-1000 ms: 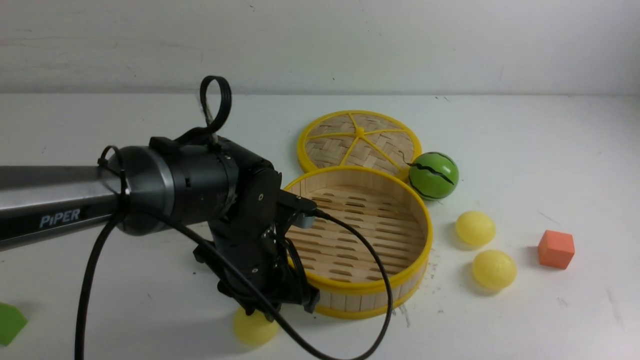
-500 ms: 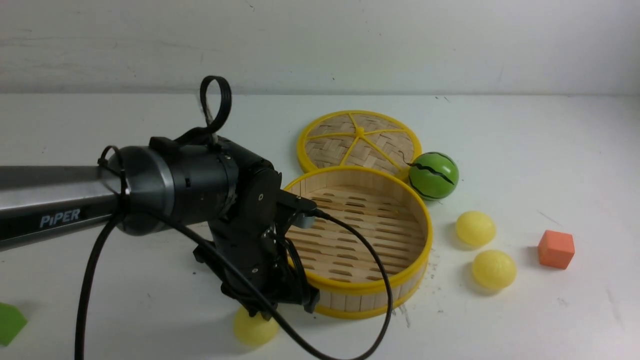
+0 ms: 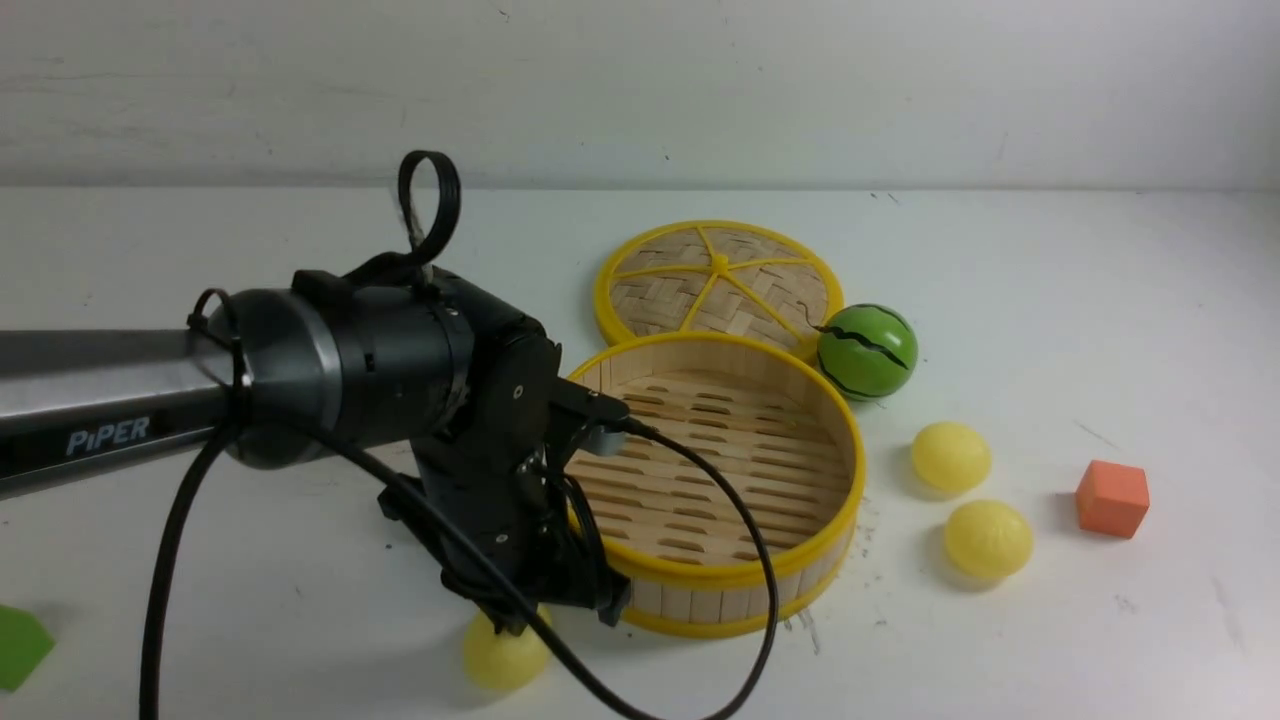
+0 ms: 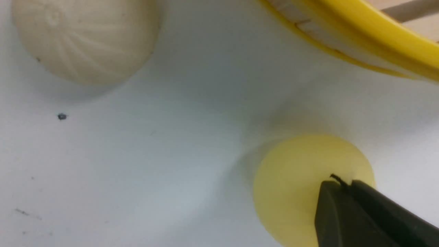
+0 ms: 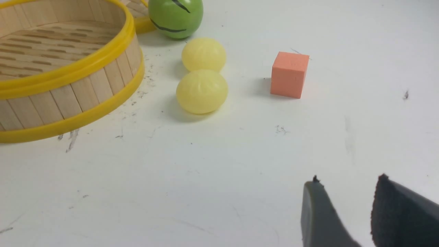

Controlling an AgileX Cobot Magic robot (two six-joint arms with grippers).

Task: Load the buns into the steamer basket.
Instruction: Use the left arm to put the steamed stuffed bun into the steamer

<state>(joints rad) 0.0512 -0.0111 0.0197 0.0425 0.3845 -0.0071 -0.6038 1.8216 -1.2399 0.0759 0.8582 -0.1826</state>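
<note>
Front: basket [image 3: 850, 440] on white table [image 3: 1100, 300], only slats showing inside. Lid [image 3: 718, 280] flat behind it, melon ball [image 3: 867, 352] beside both. Far bun [image 3: 950, 456] and mid bun [image 3: 988, 540] right of basket, apart from it. Near bun [image 3: 503, 655] by its front-left wall. Orange cube [image 3: 1112, 498] further right. Pale wall [image 3: 700, 90] behind.

Left wrist: left gripper [image 4: 346, 187] closed tip to tip over near bun [image 4: 295, 185], gripping nothing. White bun [image 4: 85, 41] nearby on table.

Right wrist: right gripper [image 5: 348, 180] parted, empty, above table.

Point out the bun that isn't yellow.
The off-white bun, seen only in the left wrist view, with clear pleats. The other three buns are pale yellow.
</note>
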